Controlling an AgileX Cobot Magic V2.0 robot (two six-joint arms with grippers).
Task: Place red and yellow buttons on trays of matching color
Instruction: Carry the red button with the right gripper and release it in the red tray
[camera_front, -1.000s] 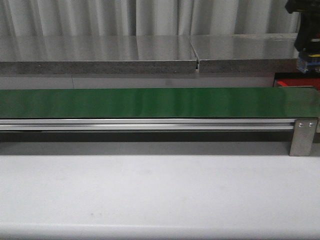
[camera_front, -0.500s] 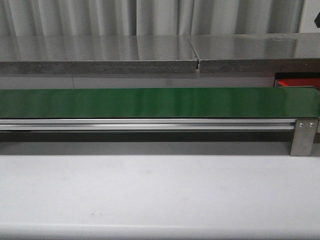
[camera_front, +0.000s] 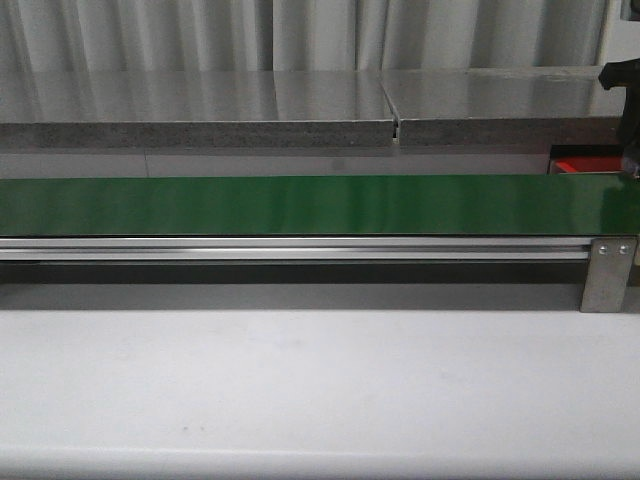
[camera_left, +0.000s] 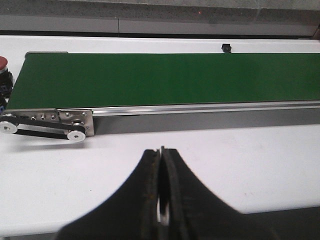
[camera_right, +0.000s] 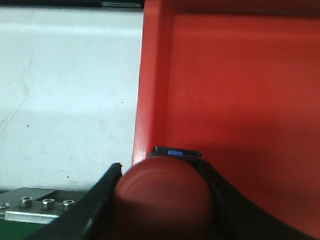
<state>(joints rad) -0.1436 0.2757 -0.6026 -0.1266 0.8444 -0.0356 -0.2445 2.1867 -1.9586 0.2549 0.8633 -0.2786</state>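
In the right wrist view the right gripper (camera_right: 162, 200) pinches a red button (camera_right: 165, 200) between its two dark fingers (camera_right: 97, 205); the button's domed cap fills the gap between them, and a small black and blue part shows just behind the cap; the button hangs over the rim and floor of the red tray (camera_right: 240, 90), whose raised wall runs beside the white table (camera_right: 65, 85); a corner of the conveyor's metal bracket with bolts shows near the lower fingers.

In the front view only a dark sliver of the right arm (camera_front: 630, 110) appears at the far right edge, above the end of the green conveyor belt (camera_front: 300, 205); a strip of the red tray (camera_front: 585, 163) peeks out behind the belt's right end, below that arm; the belt's surface carries nothing visible.

In the left wrist view the left gripper (camera_left: 161, 200) has its fingers pressed together with nothing between them, over the white table near the belt's pulley end (camera_left: 45, 125).
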